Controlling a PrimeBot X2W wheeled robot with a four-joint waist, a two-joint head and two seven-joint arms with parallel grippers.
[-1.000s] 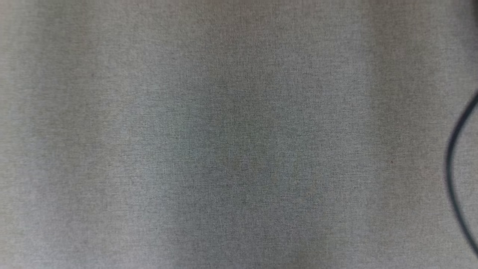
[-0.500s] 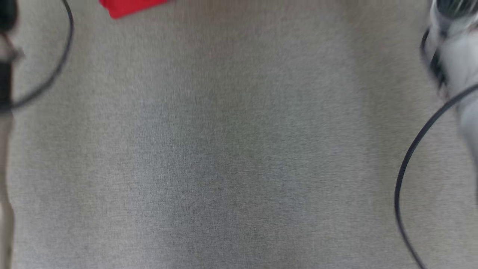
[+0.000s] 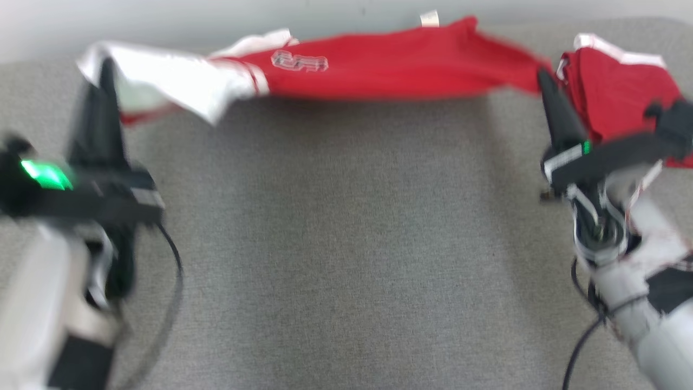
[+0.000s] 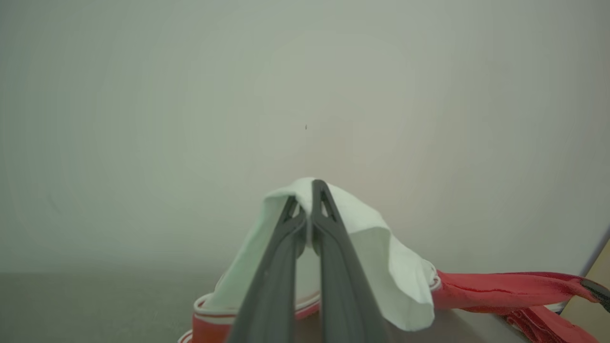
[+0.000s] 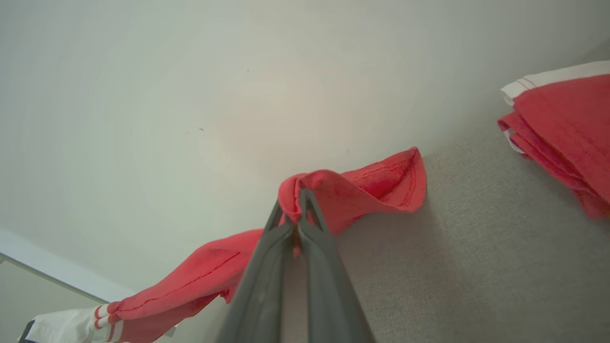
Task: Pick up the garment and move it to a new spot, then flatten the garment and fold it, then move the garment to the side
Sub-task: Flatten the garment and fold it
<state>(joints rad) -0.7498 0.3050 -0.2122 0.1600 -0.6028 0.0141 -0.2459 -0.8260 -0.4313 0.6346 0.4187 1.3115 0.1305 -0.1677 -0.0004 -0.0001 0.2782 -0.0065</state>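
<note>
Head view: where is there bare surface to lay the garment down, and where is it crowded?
The wide grey surface between the left gripper and right gripper, below the stretched garment, is bare. The far right is crowded: a folded red pile lies just right of the right gripper. The wall borders the far edge.

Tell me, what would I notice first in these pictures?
A bright red and white garment stretches across the far side of the grey surface, held at both ends. The left gripper pinches its white end and the right gripper pinches its red end. A folded red pile sits at the far right.
</note>
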